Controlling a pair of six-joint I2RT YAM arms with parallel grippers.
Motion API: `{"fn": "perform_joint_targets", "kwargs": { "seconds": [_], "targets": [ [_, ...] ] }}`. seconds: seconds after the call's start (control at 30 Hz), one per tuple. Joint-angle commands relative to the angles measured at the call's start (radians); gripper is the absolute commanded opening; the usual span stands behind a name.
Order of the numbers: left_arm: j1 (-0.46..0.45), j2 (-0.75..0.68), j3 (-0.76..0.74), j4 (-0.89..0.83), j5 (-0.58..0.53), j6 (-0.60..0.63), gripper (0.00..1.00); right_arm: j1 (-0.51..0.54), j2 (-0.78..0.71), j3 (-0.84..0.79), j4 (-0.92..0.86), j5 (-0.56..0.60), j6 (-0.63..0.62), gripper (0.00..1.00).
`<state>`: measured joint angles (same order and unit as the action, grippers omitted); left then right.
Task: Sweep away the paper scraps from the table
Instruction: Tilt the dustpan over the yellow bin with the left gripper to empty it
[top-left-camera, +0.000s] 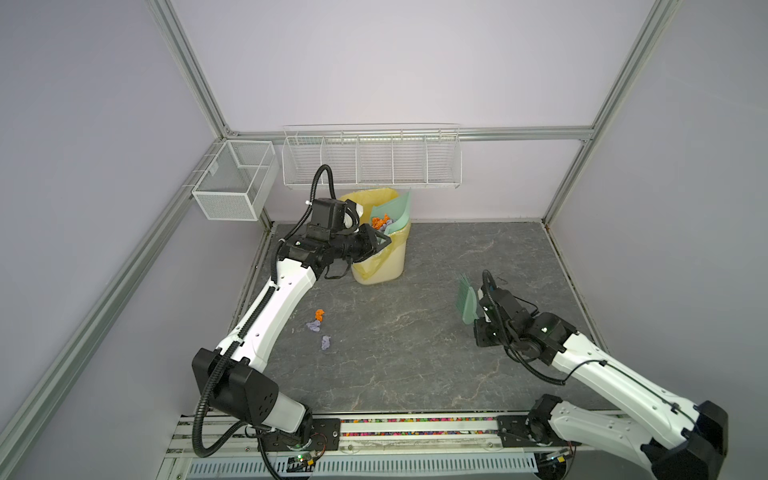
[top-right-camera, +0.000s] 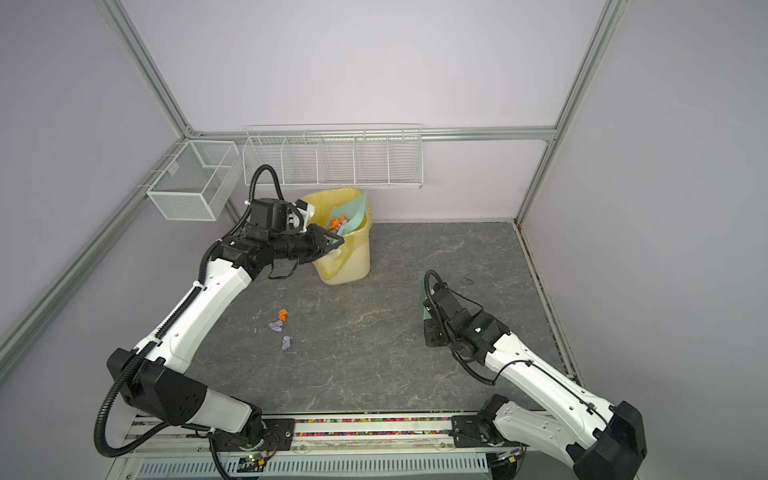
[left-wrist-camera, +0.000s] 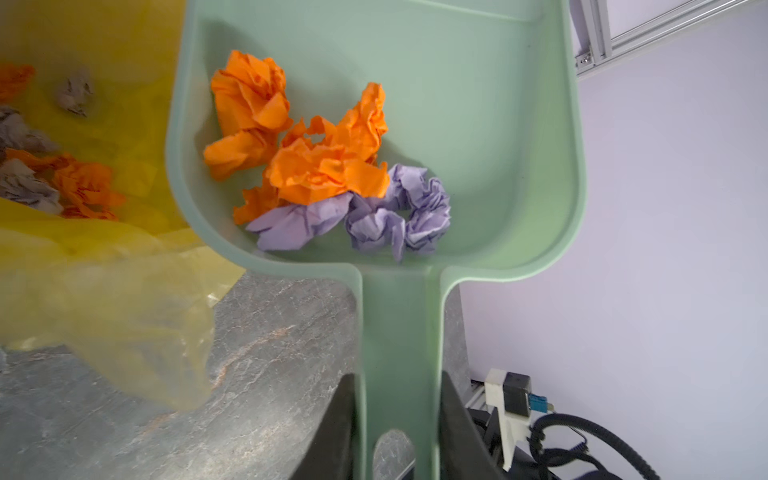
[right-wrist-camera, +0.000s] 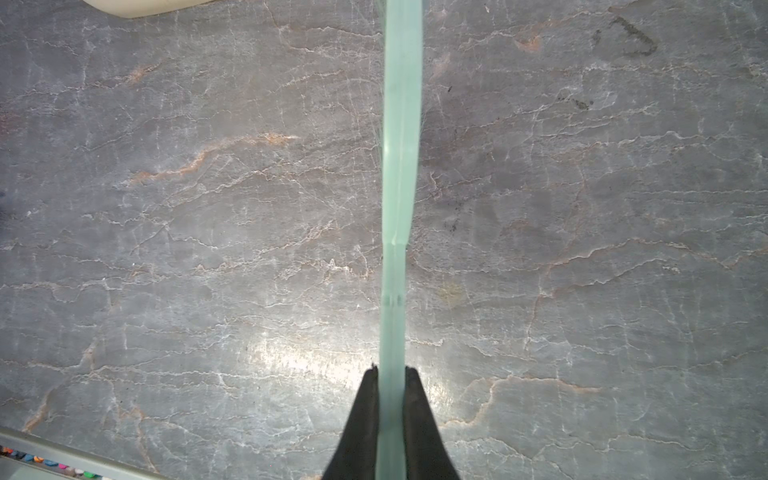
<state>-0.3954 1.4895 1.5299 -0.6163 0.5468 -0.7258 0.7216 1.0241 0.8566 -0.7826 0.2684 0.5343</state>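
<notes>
On the dark grey, pale-veined table (top-left-camera: 436, 365), left of centre and near the left arm, three paper scraps (top-left-camera: 319, 314) are seen lying loose: one orange wad, with two lilac wads just beside it toward the near edge. Further scraps, crumpled orange and lilac, are gathered in the well of the mint-green dustpan (left-wrist-camera: 490, 137), piled against its back wall by the handle. More wads are made out inside the bin (top-left-camera: 380, 268), tinted by its yellow liner (left-wrist-camera: 104, 291). The dustpan is held tilted over the mouth of the bin, which stands at the far side of the table.

The left gripper (left-wrist-camera: 399, 386) is clamped on the dustpan's handle, one black finger (left-wrist-camera: 338, 419) pressed to each side, the jaws parted only by the handle's width. The right gripper (right-wrist-camera: 390, 374) is pinched on the thin handle of the brush (right-wrist-camera: 401, 166), its jaws drawn almost together around it. The brush is held over the right part of the table, well apart from the loose scraps; whether its bristles touch the surface cannot be told.
</notes>
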Motion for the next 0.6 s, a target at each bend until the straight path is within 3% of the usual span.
{"fn": "perform_joint_targets", "kwargs": {
  "seconds": [0.0, 0.33, 0.47, 0.57],
  "targets": [
    [0.029, -0.033, -0.056, 0.152, 0.119, -0.109, 0.00, -0.005, -0.004, -0.007, 0.023, -0.004, -0.002, 0.07],
    [0.104, -0.044, -0.115, 0.290, 0.210, -0.223, 0.00, -0.004, 0.017, 0.011, 0.029, -0.017, -0.009, 0.07],
    [0.124, -0.050, -0.164, 0.430, 0.267, -0.344, 0.00, -0.005, 0.019, 0.015, 0.032, -0.018, -0.010, 0.07],
    [0.131, -0.051, -0.225, 0.639, 0.328, -0.516, 0.00, -0.004, 0.016, 0.015, 0.027, -0.010, -0.008, 0.07]
  ]
}}
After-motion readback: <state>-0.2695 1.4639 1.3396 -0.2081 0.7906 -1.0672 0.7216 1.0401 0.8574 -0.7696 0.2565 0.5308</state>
